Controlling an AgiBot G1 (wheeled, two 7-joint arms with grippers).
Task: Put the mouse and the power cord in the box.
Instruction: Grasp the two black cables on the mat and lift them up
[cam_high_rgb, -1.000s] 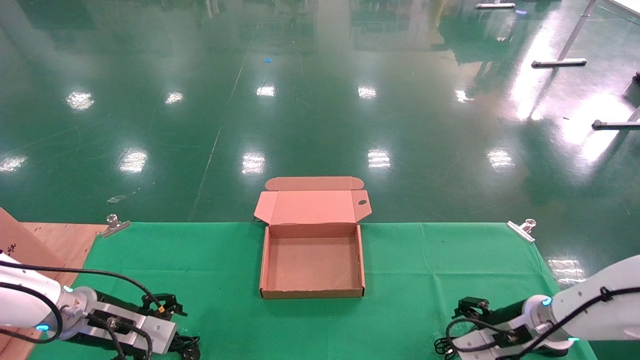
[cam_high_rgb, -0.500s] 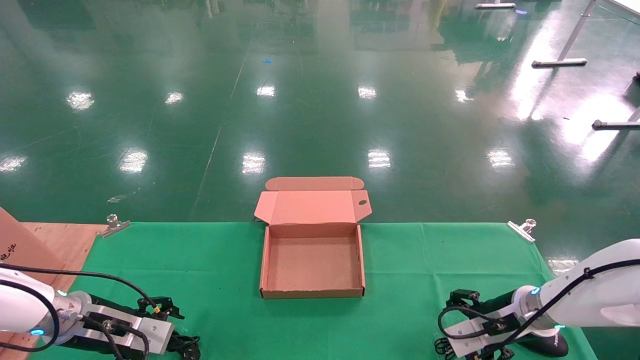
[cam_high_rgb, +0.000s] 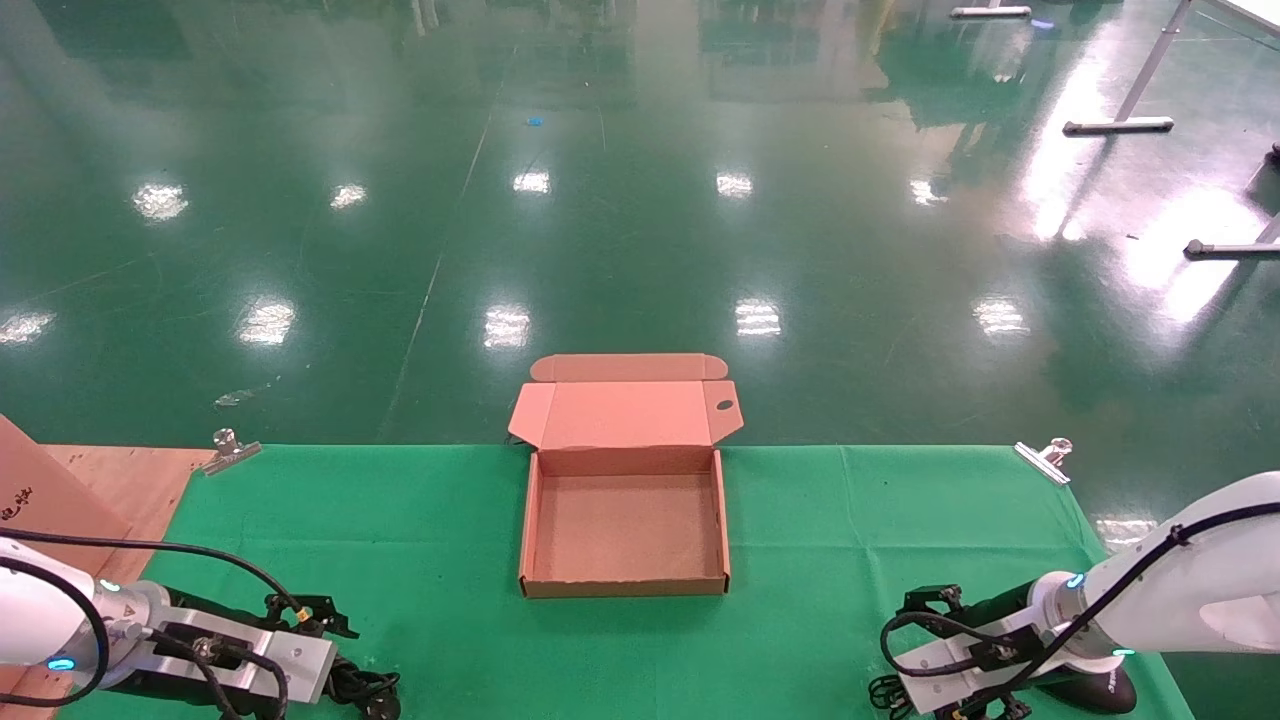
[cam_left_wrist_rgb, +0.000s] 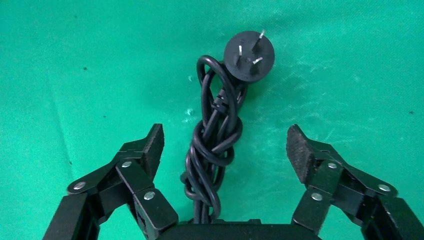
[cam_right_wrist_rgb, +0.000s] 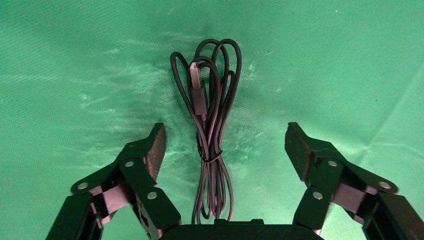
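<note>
1. I'm looking over a table (cam_high_rgb: 850, 520) under green cloth, with shiny green floor beyond it and the open brown box (cam_high_rgb: 625, 528) sitting mid-table, nothing in it yet.
2. The power cord (cam_left_wrist_rgb: 215, 145) lies knotted in a bundle at the near left corner, plug (cam_left_wrist_rgb: 249, 56) pointing away from my left gripper (cam_left_wrist_rgb: 225, 150), whose fingers are spread wide on either side of it, not touching.
3. At the near right corner my right gripper (cam_right_wrist_rgb: 224, 147) straddles a tied coil of thin wire (cam_right_wrist_rgb: 210, 130), fingers also wide apart. The mouse itself I cannot make out for certain.
4. Risks, as I judge them: closing on the thin wire could lift only a loop and drag the mouse; the stiff cord bundle could twist or slip if pinched off-centre.
5. The head view barely shows either cable, hidden under the arms; only the wrist views show the finger gaps. They don't show the box.
</note>
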